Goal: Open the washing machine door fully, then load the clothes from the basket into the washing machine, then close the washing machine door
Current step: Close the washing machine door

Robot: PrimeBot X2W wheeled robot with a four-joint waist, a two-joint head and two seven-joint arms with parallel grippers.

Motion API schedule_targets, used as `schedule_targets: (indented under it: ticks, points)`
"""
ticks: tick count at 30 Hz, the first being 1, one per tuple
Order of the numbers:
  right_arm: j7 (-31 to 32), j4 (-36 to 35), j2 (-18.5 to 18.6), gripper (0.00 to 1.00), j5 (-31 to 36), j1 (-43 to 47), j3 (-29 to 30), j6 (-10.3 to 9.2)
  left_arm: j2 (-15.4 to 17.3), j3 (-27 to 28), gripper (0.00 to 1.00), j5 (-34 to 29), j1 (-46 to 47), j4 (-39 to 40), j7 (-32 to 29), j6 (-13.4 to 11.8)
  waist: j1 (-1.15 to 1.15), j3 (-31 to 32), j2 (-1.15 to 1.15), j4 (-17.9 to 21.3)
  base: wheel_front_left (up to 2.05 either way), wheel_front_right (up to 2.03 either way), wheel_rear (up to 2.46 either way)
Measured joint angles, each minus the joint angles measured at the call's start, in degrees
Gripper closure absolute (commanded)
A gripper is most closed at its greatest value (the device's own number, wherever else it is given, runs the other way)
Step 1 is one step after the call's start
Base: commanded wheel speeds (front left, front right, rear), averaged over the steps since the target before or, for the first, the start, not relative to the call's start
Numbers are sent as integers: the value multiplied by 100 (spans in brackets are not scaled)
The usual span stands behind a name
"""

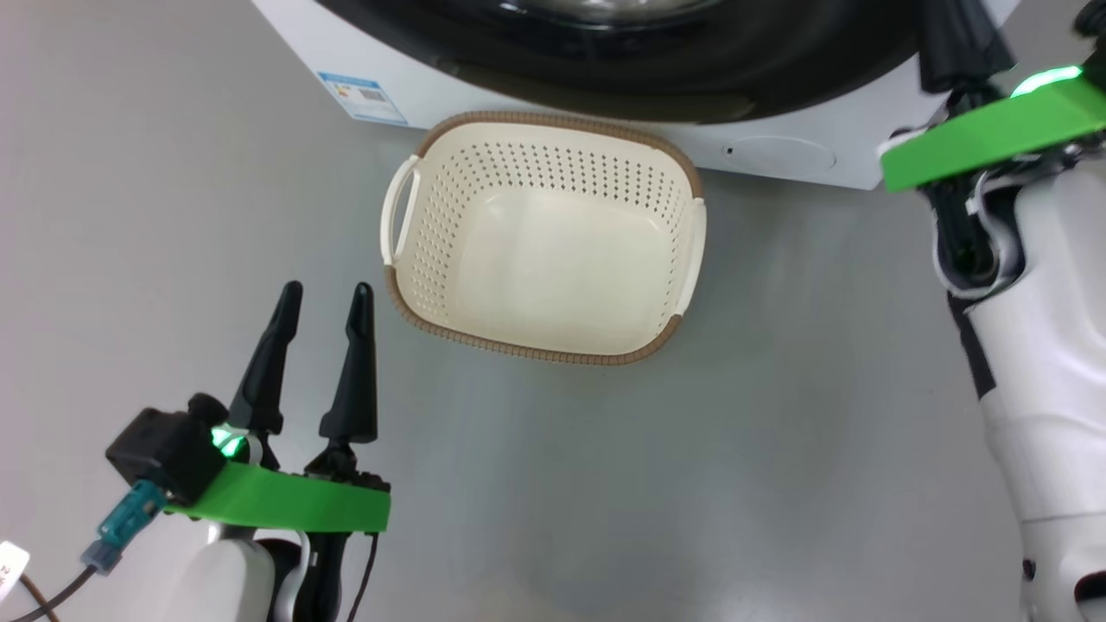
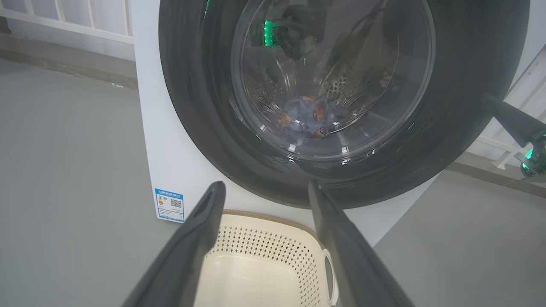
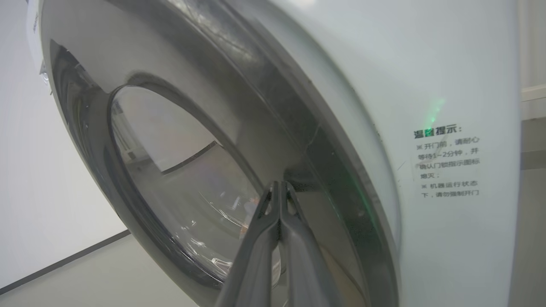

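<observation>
White sheet metal forms the washing machine (image 1: 484, 91), the largest thing in view, standing on a grey floor (image 1: 778, 432). The washing machine door (image 2: 192, 106) covers most of its front and lies against the cabinet, its glossy black rim ringing the clear glass bowl.

The right arm rises along the right edge of the head view as a pale forearm with a green wrist bracket, reaching up to the right side of the door. In its own wrist view the right gripper (image 3: 281, 184) has its two dark fingers pressed together with nothing between them, the tips at the outer edge of the black rim; whether they touch it cannot be told.

The basket (image 1: 536, 121) sits on the floor just in front of the machine, its bare cream bottom showing.

The left gripper (image 1: 327, 294) hangs near the basket's left near corner, fingers spread wide and holding nothing, pointed toward the machine and apart from the basket.

The clothes (image 2: 309, 119), blue with orange prints, lie low in the drum behind the glass. A small blue label sticker (image 1: 363, 97) marks the cabinet's lower left corner.
</observation>
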State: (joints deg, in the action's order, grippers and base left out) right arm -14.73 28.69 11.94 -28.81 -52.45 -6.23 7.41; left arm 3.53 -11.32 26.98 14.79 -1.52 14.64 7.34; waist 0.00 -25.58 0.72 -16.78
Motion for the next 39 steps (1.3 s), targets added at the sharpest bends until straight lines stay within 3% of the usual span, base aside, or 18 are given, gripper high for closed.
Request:
schedule_targets:
  ticks: [15,34,35,36,37,38,39]
  points:
    - [-1,-116,-125,100,109,-332,506,8,-44,-114,0,10,124,4,0,0,0,-270,0,-147,0,0,0]
    - [-1,14,-114,100,100,233,-118,0,34,22,0,35,176,-309,0,0,0,17,0,106,0,0,0]
    - [-1,15,-111,84,100,303,-177,0,56,43,0,35,172,-344,0,0,0,52,0,122,0,0,0]
    - [-1,18,-111,57,100,379,-231,0,77,65,0,35,160,-377,0,0,0,91,0,140,0,0,0]
    - [-1,18,-113,13,99,463,-269,0,104,69,0,35,155,-417,0,0,0,130,0,158,0,0,0]
    - [-1,16,-110,0,94,558,-310,0,132,71,0,35,153,-464,0,0,0,173,0,177,0,0,0]
    - [-1,30,-107,0,93,663,-361,0,162,73,0,35,142,-516,0,0,0,219,0,197,0,0,0]
